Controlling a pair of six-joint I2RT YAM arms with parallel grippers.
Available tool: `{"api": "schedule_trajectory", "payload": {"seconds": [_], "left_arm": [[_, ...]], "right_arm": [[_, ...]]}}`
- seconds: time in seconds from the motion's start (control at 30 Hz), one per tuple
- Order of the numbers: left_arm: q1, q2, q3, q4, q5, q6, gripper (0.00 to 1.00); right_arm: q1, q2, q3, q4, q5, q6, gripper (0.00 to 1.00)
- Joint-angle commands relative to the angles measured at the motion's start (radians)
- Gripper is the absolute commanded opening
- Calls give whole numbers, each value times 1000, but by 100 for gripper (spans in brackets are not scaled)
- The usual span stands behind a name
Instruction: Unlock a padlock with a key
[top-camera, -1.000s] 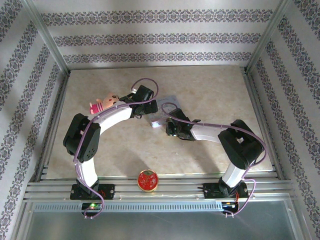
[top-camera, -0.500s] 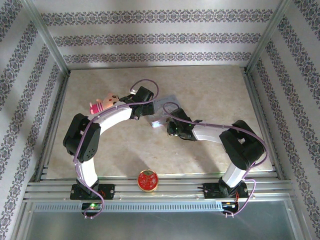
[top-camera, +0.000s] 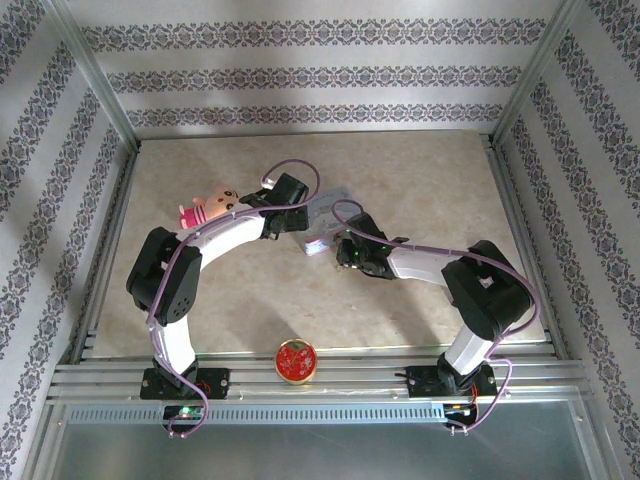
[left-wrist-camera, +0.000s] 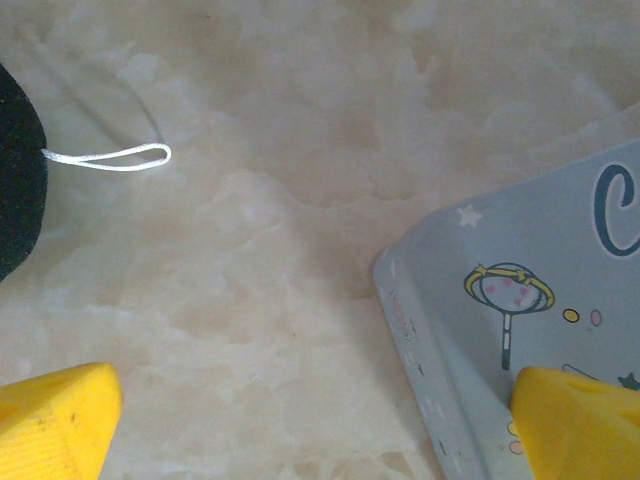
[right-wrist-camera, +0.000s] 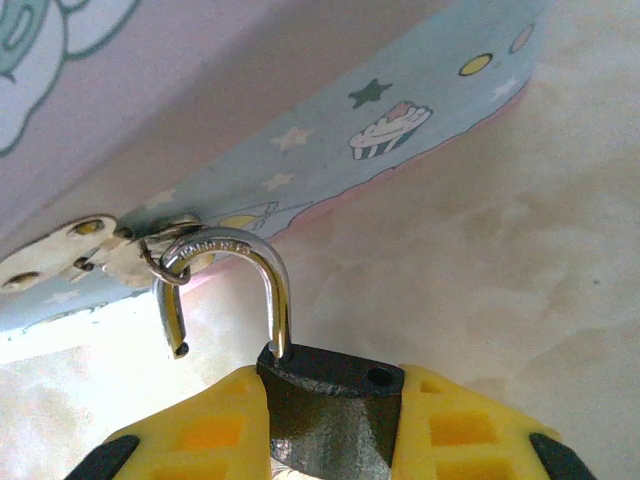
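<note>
1. A red tin (top-camera: 296, 361) sits at the table's (top-camera: 420, 180) near edge.
2. Right gripper (right-wrist-camera: 330, 430) clamps the padlock (right-wrist-camera: 330, 390) body; its shackle (right-wrist-camera: 225, 248), one end free, hooks the box (right-wrist-camera: 400, 100) clasp (right-wrist-camera: 90, 250).
3. Left gripper (left-wrist-camera: 318, 420) gapes wide, empty, over the box corner.

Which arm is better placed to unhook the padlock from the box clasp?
Right. The right hand clamps the padlock body, its shackle hooked through the clasp. The left hand hangs open at the box corner.
</note>
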Motion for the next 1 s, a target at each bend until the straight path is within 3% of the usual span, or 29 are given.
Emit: {"api": "schedule_trajectory", "payload": {"seconds": [0.0,0.97], "left_arm": [[-22,11,-18,-73,0,31,99],[-27,35,-23,-82,25,-8,99]], "right_arm": [[-18,20,26,55,-17,49,0],[-81,24,-60,248,-59,157,0]]}}
